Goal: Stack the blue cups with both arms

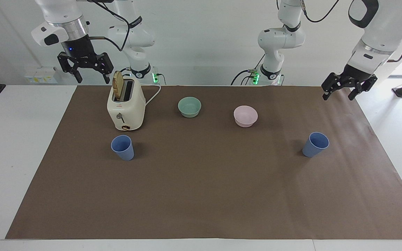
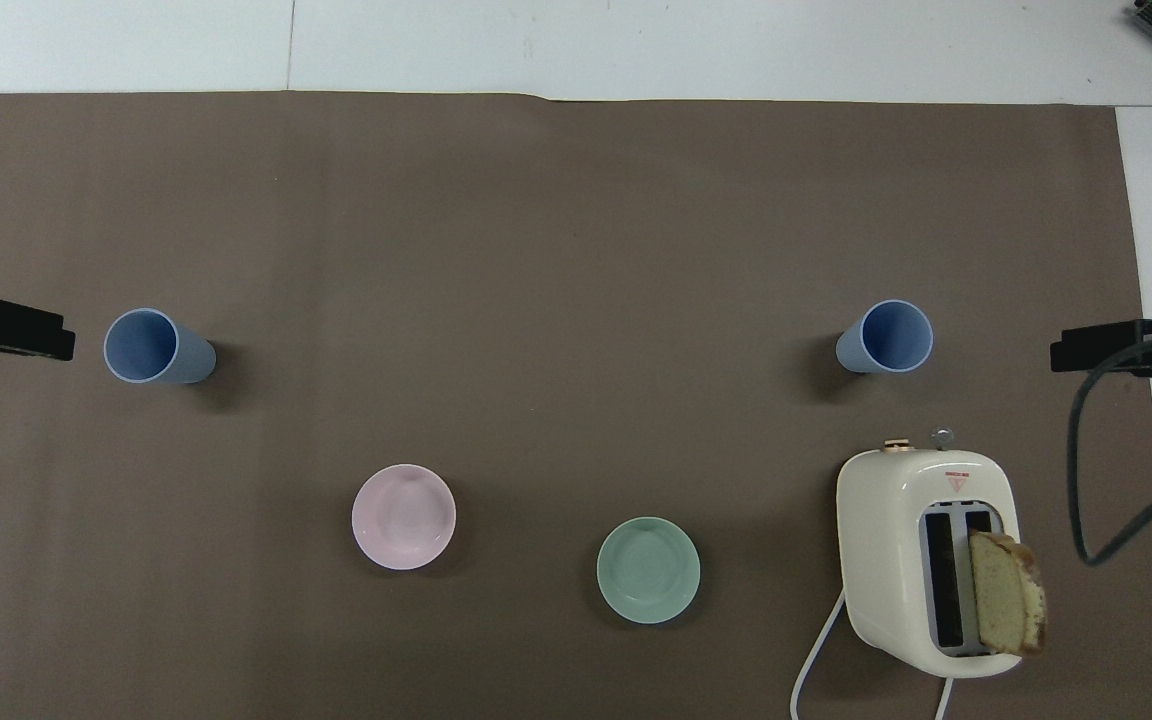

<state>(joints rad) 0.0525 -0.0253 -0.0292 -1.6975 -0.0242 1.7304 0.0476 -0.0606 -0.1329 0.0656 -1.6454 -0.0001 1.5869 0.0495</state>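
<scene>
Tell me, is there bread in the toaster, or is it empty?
In. A slice of bread stands up out of one slot of the cream toaster; the slot beside it looks empty in the overhead view.

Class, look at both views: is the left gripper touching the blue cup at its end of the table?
Apart. The facing view shows the left gripper raised in the air, well clear of the blue cup standing on the mat.

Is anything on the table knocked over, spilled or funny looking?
Nothing is knocked over or spilled. Both blue cups and both bowls stand upright. The one funny bit: a slice of bread sticks far up out of the toaster and leans sideways. Both grippers hang open, holding nothing.
</scene>
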